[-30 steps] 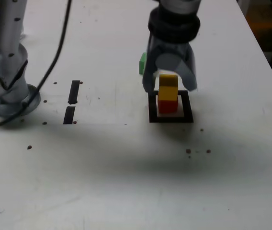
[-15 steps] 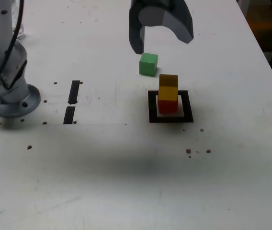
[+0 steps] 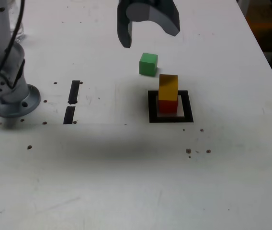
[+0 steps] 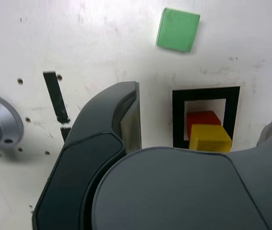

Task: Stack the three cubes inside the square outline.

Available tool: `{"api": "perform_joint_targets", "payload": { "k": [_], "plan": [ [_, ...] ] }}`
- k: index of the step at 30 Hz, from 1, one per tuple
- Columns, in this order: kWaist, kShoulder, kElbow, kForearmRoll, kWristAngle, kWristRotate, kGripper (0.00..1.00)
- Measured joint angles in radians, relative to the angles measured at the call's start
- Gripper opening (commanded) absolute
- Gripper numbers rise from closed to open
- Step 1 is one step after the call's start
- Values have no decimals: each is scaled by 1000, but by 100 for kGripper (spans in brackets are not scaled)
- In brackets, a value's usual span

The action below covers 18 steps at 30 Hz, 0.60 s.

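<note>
The yellow cube (image 3: 168, 86) rests on the red cube (image 3: 167, 106) inside the square outline (image 3: 170, 119). The green cube (image 3: 148, 64) lies on the table just behind the outline, toward the exterior view's left. My gripper (image 3: 148, 32) hangs open and empty above and in front of the green cube, clear of the stack. In the wrist view the green cube (image 4: 177, 29) lies beyond the outline (image 4: 178, 120), with the red cube (image 4: 200, 118) and yellow cube (image 4: 209, 139) stacked inside it. Two dark fingers fill the foreground.
The arm's silver base (image 3: 9, 93) stands at the exterior view's left, a cable running up from it. Two short black tape strips (image 3: 73, 92) (image 3: 69, 115) lie between base and outline. Small dark specks dot the white table (image 3: 126, 182).
The gripper opened around the yellow cube, left it on the red cube, then rose and drew back toward the exterior view's upper left. The green cube came into view.
</note>
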Motion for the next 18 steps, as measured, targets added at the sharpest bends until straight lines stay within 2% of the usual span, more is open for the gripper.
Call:
{"api": "perform_joint_targets", "payload": {
  "k": [10,18],
  "plan": [
    [82,18,10,-20,-9,268,96],
    [159,57,63,-51,-33,389,96]
  ]
}}
